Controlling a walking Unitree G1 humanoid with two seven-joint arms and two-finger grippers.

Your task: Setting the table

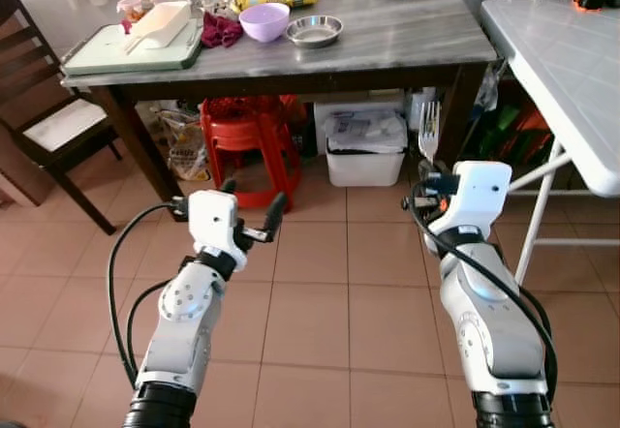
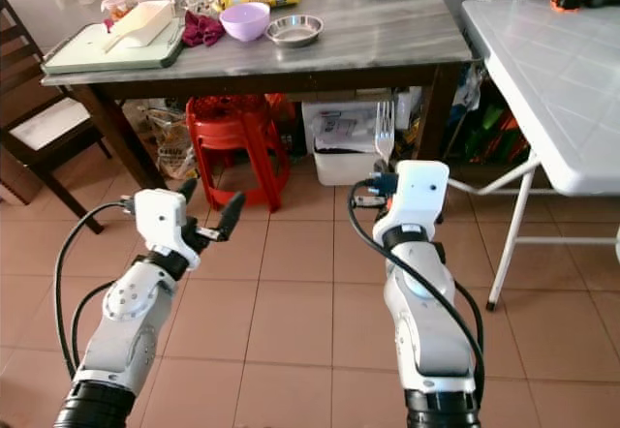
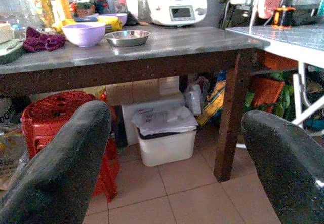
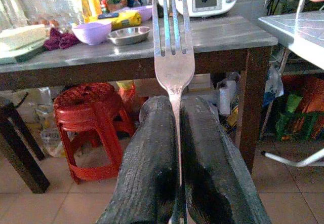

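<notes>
Your right hand [image 4: 178, 148] pinches fork [image 4: 173, 57] by handle, tines upright at 12 o'clock above fingers. Left hand [image 1: 254, 217] spread, empty, over tiled floor [image 1: 320, 312]. Dark surface [image 1: 407, 36] ahead at 12 o'clock.

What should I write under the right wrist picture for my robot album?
Right end effector shut on a fork, tines pointing up, facing the grey table.

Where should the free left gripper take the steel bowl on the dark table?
By its rim, from above: the steel bowl is shallow and upright, so one finger can go inside its thin lip. The left gripper is open; the right gripper holds a fork.
</notes>
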